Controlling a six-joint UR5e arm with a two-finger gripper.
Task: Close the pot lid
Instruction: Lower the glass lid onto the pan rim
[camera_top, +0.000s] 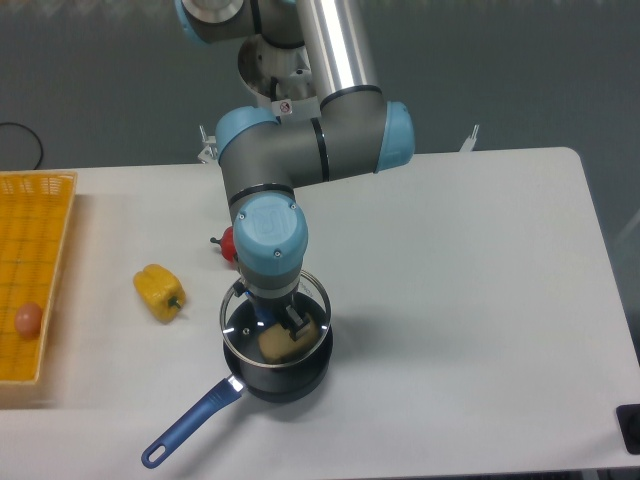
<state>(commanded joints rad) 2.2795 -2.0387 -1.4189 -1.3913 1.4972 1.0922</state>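
The black pot (290, 378) with its long blue handle (190, 423) sits near the table's front edge, with a tan lump of food (287, 343) inside. The glass lid (240, 322) hangs just above the pot, nearly level and almost centred over the rim. My gripper (273, 315) points straight down over the pot and is shut on the lid's knob, which my wrist hides.
A yellow pepper (160, 291) lies left of the pot. A red pepper (227, 243) peeks out behind my wrist. A yellow basket (30, 270) with a small pinkish item (28, 319) stands at the table's left edge.
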